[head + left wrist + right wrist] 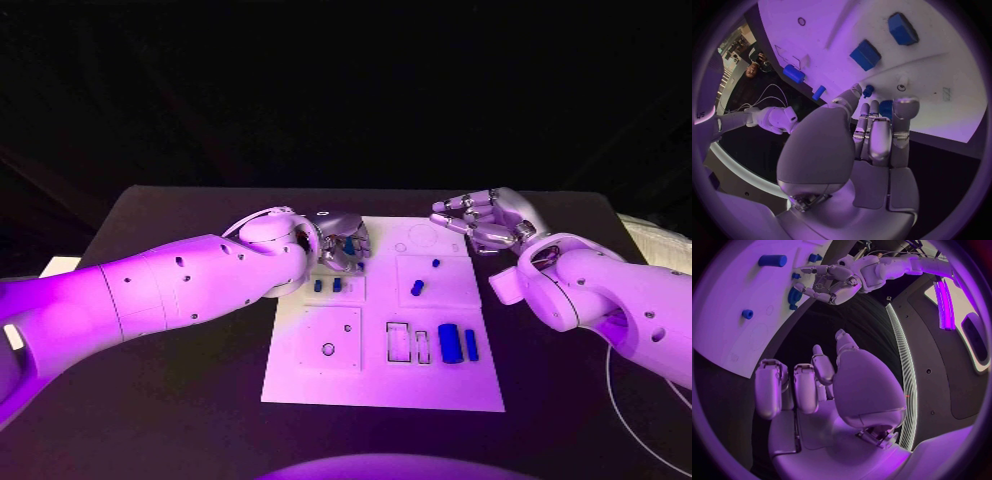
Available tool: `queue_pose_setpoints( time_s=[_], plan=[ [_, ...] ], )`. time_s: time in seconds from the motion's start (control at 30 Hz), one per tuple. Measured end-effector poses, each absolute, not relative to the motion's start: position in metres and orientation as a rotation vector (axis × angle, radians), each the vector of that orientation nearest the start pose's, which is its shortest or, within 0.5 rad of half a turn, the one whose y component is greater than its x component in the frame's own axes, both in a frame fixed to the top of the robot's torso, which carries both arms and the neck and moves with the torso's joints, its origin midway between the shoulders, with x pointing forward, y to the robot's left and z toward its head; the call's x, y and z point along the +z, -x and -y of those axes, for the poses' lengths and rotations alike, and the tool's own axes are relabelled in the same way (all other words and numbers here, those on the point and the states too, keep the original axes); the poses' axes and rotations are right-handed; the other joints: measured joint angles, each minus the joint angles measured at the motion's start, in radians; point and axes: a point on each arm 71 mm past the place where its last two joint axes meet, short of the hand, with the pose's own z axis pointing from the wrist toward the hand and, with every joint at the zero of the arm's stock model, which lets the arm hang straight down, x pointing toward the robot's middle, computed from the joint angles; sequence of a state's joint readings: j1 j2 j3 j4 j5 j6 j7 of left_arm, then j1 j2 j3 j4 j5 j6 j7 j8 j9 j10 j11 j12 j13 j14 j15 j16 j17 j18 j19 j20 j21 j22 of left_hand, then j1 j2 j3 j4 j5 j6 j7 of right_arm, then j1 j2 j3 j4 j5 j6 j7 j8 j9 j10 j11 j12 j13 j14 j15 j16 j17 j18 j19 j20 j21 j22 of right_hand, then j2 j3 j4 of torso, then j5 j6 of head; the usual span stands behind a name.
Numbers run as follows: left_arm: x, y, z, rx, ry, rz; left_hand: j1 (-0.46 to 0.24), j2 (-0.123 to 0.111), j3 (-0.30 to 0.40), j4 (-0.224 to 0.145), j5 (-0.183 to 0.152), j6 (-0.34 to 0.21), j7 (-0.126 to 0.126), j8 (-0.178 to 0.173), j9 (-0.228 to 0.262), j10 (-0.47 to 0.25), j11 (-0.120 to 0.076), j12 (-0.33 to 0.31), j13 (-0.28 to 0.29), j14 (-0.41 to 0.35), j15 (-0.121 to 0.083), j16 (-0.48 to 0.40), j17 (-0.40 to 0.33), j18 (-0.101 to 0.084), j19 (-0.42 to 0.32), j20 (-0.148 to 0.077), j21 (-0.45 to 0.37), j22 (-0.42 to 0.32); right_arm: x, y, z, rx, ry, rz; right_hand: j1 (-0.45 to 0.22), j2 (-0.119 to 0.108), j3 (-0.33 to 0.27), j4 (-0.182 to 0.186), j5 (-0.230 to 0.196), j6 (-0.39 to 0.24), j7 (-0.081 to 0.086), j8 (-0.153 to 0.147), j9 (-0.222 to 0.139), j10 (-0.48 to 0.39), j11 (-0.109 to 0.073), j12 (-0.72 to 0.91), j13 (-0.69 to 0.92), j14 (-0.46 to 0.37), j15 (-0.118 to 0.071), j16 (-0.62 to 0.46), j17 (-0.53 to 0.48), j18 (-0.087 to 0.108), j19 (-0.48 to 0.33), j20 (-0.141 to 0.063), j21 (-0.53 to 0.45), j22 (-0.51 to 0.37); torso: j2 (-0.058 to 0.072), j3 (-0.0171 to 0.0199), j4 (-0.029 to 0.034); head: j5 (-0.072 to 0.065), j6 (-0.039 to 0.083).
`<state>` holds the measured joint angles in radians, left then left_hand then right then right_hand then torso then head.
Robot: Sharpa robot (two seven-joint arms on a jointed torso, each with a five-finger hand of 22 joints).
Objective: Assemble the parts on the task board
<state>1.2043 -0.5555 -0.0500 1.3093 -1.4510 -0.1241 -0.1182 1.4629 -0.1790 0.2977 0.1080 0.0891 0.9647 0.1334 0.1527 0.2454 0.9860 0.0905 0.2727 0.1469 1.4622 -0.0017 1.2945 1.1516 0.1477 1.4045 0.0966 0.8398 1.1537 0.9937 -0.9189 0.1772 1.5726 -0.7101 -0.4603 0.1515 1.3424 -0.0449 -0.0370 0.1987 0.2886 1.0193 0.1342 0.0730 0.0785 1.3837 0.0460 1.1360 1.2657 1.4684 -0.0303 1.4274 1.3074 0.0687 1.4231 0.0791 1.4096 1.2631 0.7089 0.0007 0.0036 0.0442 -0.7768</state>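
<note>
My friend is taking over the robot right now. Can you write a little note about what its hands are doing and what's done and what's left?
Left hand: over the far left of the task board, fingers curled around a small blue part; whether it truly grips it is unclear.
Right hand: holds nothing, fingers curled, hovering at the board's far right corner.
Parts: two small blue pieces below the left hand, two blue pieces mid-board, a big blue cylinder and a slim one at the near right.
Done: can't tell.
Left: most pieces seem loose.
</note>
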Motion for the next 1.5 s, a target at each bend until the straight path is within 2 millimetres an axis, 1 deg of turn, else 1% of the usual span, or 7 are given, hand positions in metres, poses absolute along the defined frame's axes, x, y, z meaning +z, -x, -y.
queue_pose_setpoints(
  time_s=[0.2, 0.27, 0.7, 0.97, 1.03, 1.13, 1.5],
  plan=[
    [-0.211, -0.513, -0.108, -0.637, -0.302, -1.852, 0.003, 0.003, 0.009, -0.008, 0.000, 0.013, -0.005, -0.004, -0.006, 0.000, 0.000, 0.000, -0.007, 0.000, 0.000, 0.004, 0.001, 0.000, 0.007, 0.000, 0.016, 0.010, -0.191, -0.472, 0.237, 1.126, -0.661, -1.510, 0.000, 0.000, 0.000, 0.000, 0.000, 0.000, 0.000, 0.000, 0.000, 0.000, 0.000, 0.000, 0.001, 0.000, 0.000, 0.000, 0.000, 0.000, 0.000, 0.000, 0.000, 0.000, 0.000, 0.0000, 0.0000, -0.001, 0.000],
    [-0.211, -0.513, -0.106, -0.629, -0.306, -1.855, 0.008, 0.008, 0.016, -0.008, 0.000, 0.017, -0.008, -0.005, -0.009, 0.000, 0.000, 0.000, -0.009, 0.000, 0.000, 0.006, 0.003, -0.015, 0.011, 0.003, 0.024, 0.015, -0.191, -0.472, 0.237, 1.126, -0.661, -1.510, 0.000, 0.000, 0.000, 0.000, 0.000, 0.000, 0.000, 0.000, 0.000, 0.000, 0.000, 0.000, 0.001, 0.000, 0.000, 0.000, 0.000, 0.000, 0.000, 0.000, 0.000, 0.000, 0.000, 0.0000, 0.0001, -0.001, 0.000],
    [-0.211, -0.514, -0.101, -0.605, -0.319, -1.857, 0.004, 0.020, 0.060, -0.019, 0.000, 0.050, -0.014, -0.018, -0.026, 0.076, -0.021, 0.012, -0.018, 0.004, -0.004, 0.015, 0.000, -0.015, 0.032, -0.011, 0.082, 0.052, -0.191, -0.472, 0.236, 1.128, -0.659, -1.512, 0.000, 0.000, 0.000, 0.000, 0.000, 0.000, 0.000, 0.000, 0.000, 0.000, 0.000, 0.000, 0.002, 0.000, 0.000, 0.000, 0.001, 0.000, 0.000, 0.000, 0.000, 0.001, 0.000, -0.0002, 0.0003, -0.002, 0.000],
    [-0.211, -0.515, -0.100, -0.595, -0.321, -1.863, 0.004, 0.020, 0.079, -0.024, 0.000, 0.070, -0.016, -0.020, -0.033, 0.109, -0.036, 0.026, -0.016, 0.003, -0.018, 0.015, -0.013, -0.015, 0.039, -0.018, 0.115, 0.075, -0.191, -0.472, 0.236, 1.130, -0.658, -1.513, 0.000, 0.000, 0.000, 0.000, 0.000, 0.000, 0.000, 0.000, 0.000, 0.000, 0.000, 0.000, 0.002, 0.000, 0.000, 0.000, 0.001, 0.000, 0.000, 0.000, 0.000, 0.001, 0.000, 0.0003, 0.0005, -0.001, -0.002],
    [-0.211, -0.515, -0.100, -0.593, -0.322, -1.866, 0.000, 0.024, 0.082, -0.024, 0.000, 0.076, -0.018, -0.020, -0.034, 0.116, -0.036, 0.029, -0.016, 0.003, -0.018, 0.015, -0.018, -0.028, 0.042, -0.020, 0.123, 0.079, -0.191, -0.472, 0.236, 1.130, -0.658, -1.513, 0.000, 0.000, 0.000, 0.000, 0.000, 0.000, 0.000, 0.000, 0.000, 0.000, 0.000, 0.000, 0.003, 0.000, 0.000, 0.000, 0.001, 0.000, 0.000, 0.000, 0.000, 0.001, 0.000, 0.0004, 0.0005, 0.000, -0.003],
    [-0.212, -0.515, -0.099, -0.593, -0.326, -1.870, 0.000, 0.024, 0.089, -0.028, 0.000, 0.090, -0.021, -0.020, -0.035, 0.129, -0.043, 0.029, -0.016, 0.004, -0.024, 0.015, -0.023, -0.031, 0.043, -0.021, 0.129, 0.085, -0.191, -0.472, 0.236, 1.130, -0.658, -1.514, 0.000, 0.000, 0.000, 0.000, 0.000, 0.000, 0.000, 0.000, 0.000, 0.000, 0.000, 0.000, 0.003, 0.000, 0.000, 0.000, 0.001, 0.000, 0.000, 0.000, 0.000, 0.001, 0.000, 0.0005, 0.0003, 0.000, -0.004],
    [-0.212, -0.514, -0.097, -0.599, -0.335, -1.878, -0.011, 0.035, 0.119, -0.039, -0.001, 0.134, -0.027, -0.022, -0.041, 0.158, -0.045, 0.020, -0.025, 0.004, -0.025, 0.015, -0.034, -0.031, 0.050, -0.029, 0.163, 0.108, -0.191, -0.472, 0.236, 1.132, -0.657, -1.516, 0.000, 0.000, 0.000, 0.000, 0.000, 0.000, 0.000, 0.000, 0.001, 0.000, 0.000, 0.000, 0.002, 0.000, 0.000, 0.000, 0.000, 0.000, 0.000, 0.000, 0.000, 0.001, -0.001, 0.0005, 0.0004, 0.001, -0.005]
  ],
)
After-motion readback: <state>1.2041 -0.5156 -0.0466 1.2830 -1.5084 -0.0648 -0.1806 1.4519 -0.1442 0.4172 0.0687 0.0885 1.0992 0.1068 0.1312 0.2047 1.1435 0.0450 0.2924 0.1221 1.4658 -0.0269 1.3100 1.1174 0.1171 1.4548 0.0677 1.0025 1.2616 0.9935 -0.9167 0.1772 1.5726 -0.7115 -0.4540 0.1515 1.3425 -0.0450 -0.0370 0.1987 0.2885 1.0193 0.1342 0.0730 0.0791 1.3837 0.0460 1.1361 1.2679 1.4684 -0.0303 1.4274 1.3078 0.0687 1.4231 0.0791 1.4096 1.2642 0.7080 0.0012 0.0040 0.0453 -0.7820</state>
